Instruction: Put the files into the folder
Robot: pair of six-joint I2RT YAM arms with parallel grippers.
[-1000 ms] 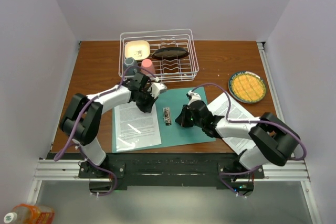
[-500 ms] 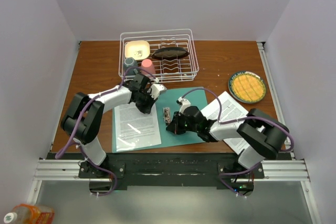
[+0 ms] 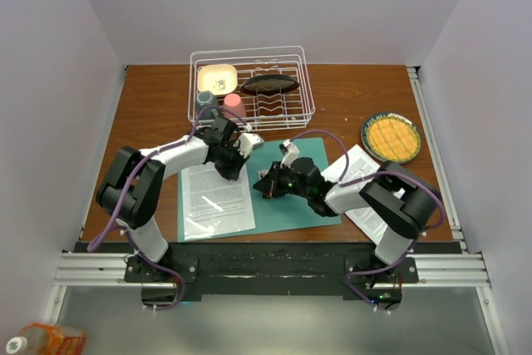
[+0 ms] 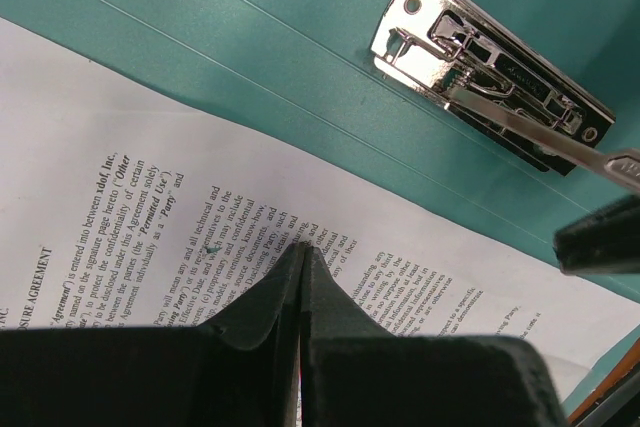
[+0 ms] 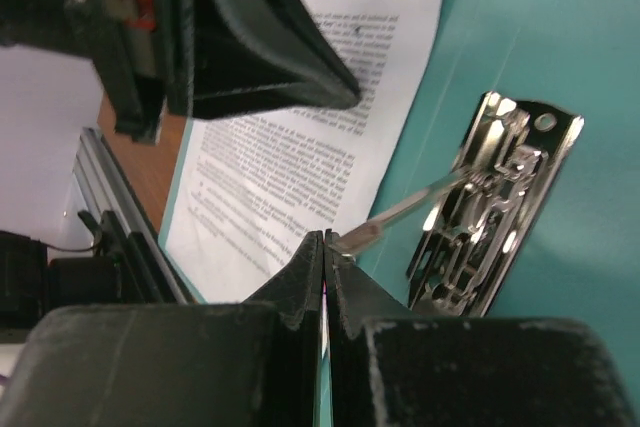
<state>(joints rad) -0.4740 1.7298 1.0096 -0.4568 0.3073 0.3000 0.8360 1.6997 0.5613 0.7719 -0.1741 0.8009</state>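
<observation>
Teal card lies spread flat near the front of the table: the folder (image 3: 295, 205) is open, and a printed sheet (image 3: 216, 197), one of the files, already covers its left flap. The left gripper (image 3: 235, 164) has its fingers pressed fully together, gripping nothing. In the left wrist view their tips (image 4: 302, 252) rest point-down on the sheet's upper part, just beside the spine, most likely pinning the paper so it cannot slide while the clip is worked.

At the spine sits the metal clip (image 4: 490, 72), with its thin lever (image 5: 400, 209) raised off the body. The right gripper (image 3: 268, 182) comes in low from the right with its fingers closed tight, and the lever's end meets their tips (image 5: 325, 242). From this angle I cannot tell whether the lever is nipped between them or only pushed. Either way, lifting that lever should open the clip so the pages can go under it. Further right, more of the files (image 3: 359, 164) lie on the bare wood, partly under the right arm and not yet in the folder.

On the pinned sheet the words "AGREEMENT", "xdof, Inc.", "Permitted Use" and "Party" can be read. The rest of the text is too fine, and the stamping on the clip's bar is illegible.
</observation>
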